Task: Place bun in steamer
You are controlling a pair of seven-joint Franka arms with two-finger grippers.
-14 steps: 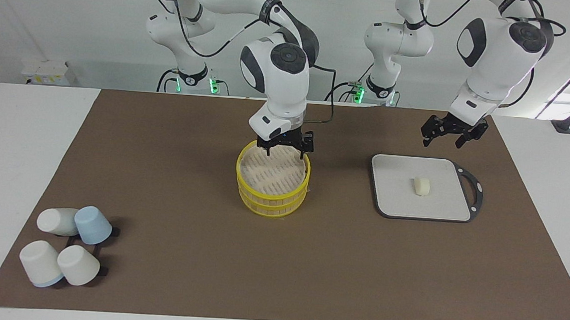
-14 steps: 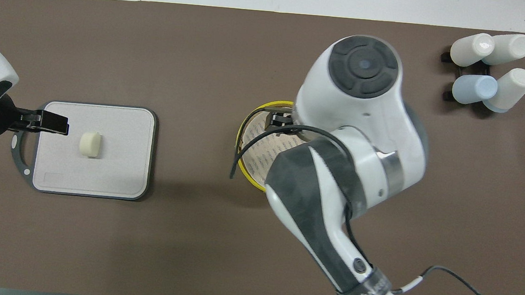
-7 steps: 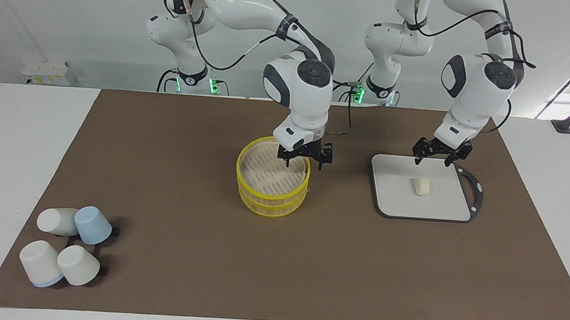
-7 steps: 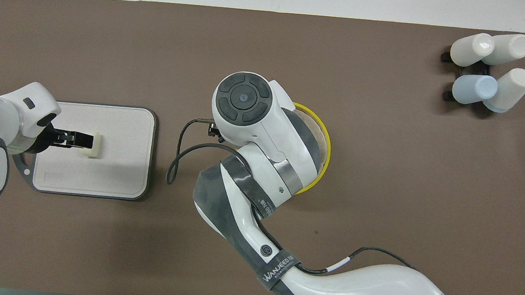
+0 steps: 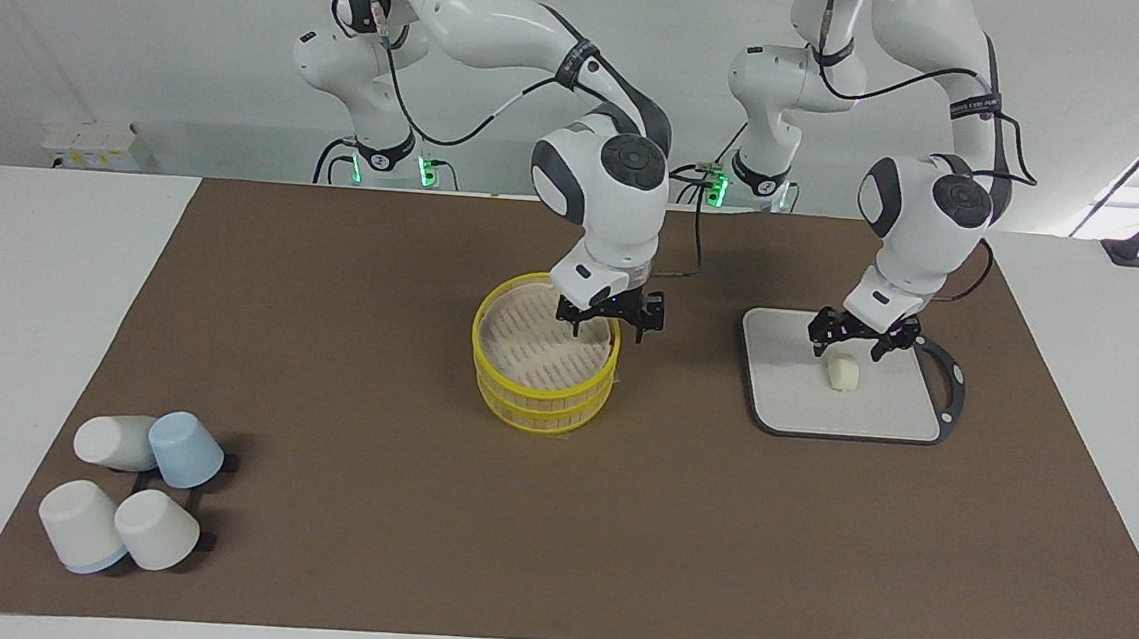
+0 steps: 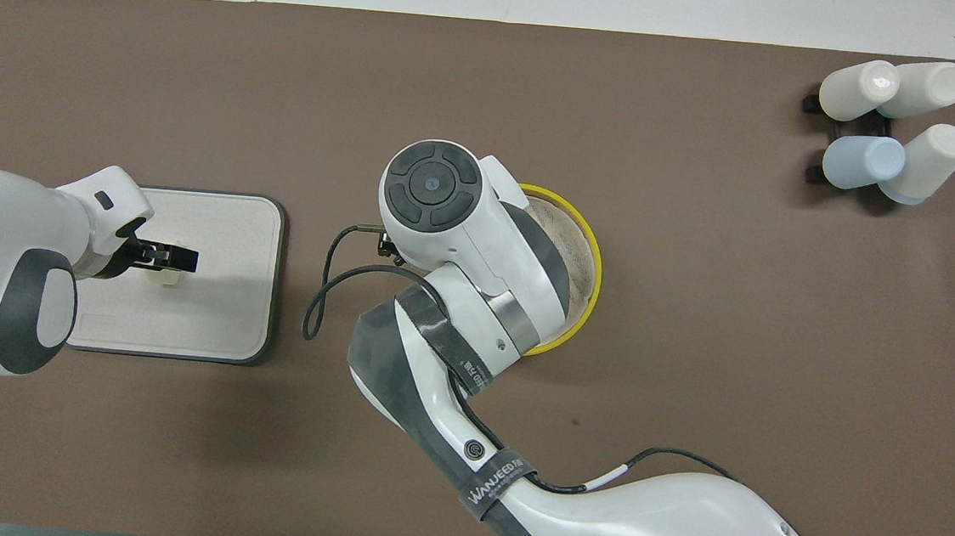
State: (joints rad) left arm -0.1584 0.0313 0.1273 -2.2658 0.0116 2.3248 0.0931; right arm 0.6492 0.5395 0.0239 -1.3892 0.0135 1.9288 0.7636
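Where fingers [image 5: 816,345] straddle, bun [image 5: 842,373] below.

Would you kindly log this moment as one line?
left gripper open over bun on cutting board | right gripper open at steamer rim

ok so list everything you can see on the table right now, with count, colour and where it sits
bun: 1, cream-white, on the cutting board, under the left gripper
cutting board: 1, pale grey with a dark rim and handle, toward the left arm's end of the table
steamer: 1, yellow rim, pale slatted base, lid off, mid-table
cups: 4, three white and one light blue, on a black rack, toward the right arm's end, farther from the robots than the steamer
mat: 1, brown, covers the table
left gripper: 1, black, open, low over the bun
right gripper: 1, black, open, over the steamer's rim
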